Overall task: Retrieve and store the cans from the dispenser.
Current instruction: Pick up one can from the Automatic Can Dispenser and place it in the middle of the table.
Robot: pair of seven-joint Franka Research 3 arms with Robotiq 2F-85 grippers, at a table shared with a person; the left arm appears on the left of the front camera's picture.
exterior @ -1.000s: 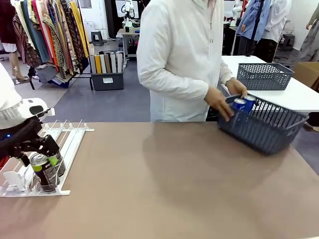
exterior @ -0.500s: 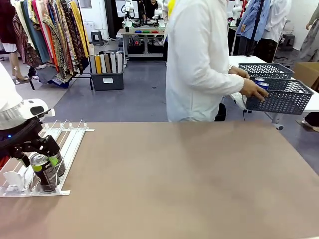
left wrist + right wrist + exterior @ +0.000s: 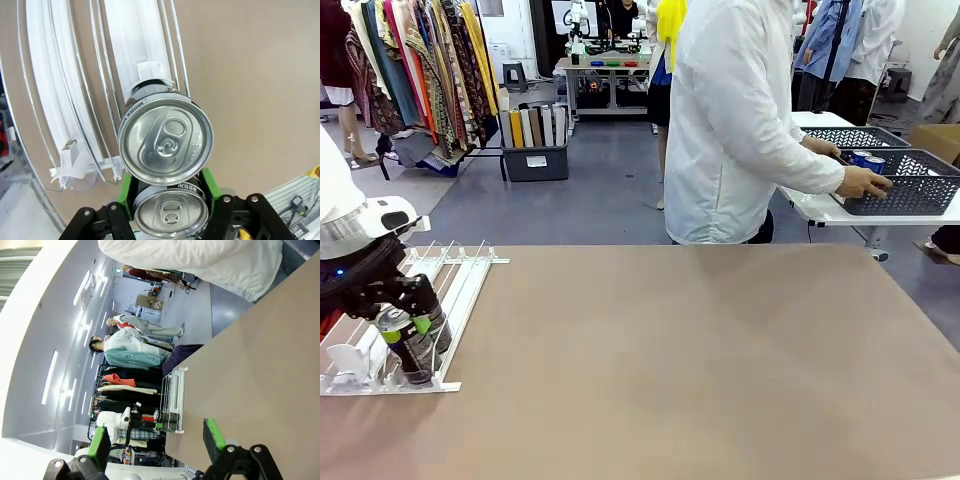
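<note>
Cans (image 3: 410, 348) stand one behind the other in a lane of the white rack (image 3: 455, 265), which lies at the left near corner of the table (image 3: 670, 360). The front can (image 3: 170, 214), dark with a silver top, is at the rack's near end by the upright stop tabs (image 3: 350, 362). The second can (image 3: 165, 141), of the same kind, is just behind it up the lane.

The left gripper (image 3: 406, 331) reaches down over the front can from above. Its green pads (image 3: 125, 192) lie against the two sides of that can with no gap to be seen, so it is clamped on the front can, which stands in its lane. In the left wrist view the tips of the pads pass behind the rim of the second can, and I cannot tell whether they touch it as well.

The right gripper (image 3: 156, 437) hangs over the table, its pads (image 3: 100, 442) spread wide with nothing between them.

Across the table a person in a white coat (image 3: 740, 130) stands turned toward a white side table (image 3: 810, 205), one hand (image 3: 865, 182) on the rim of a dark grey basket (image 3: 920, 190) there. Blue cans (image 3: 868, 160) stand inside that basket.
</note>
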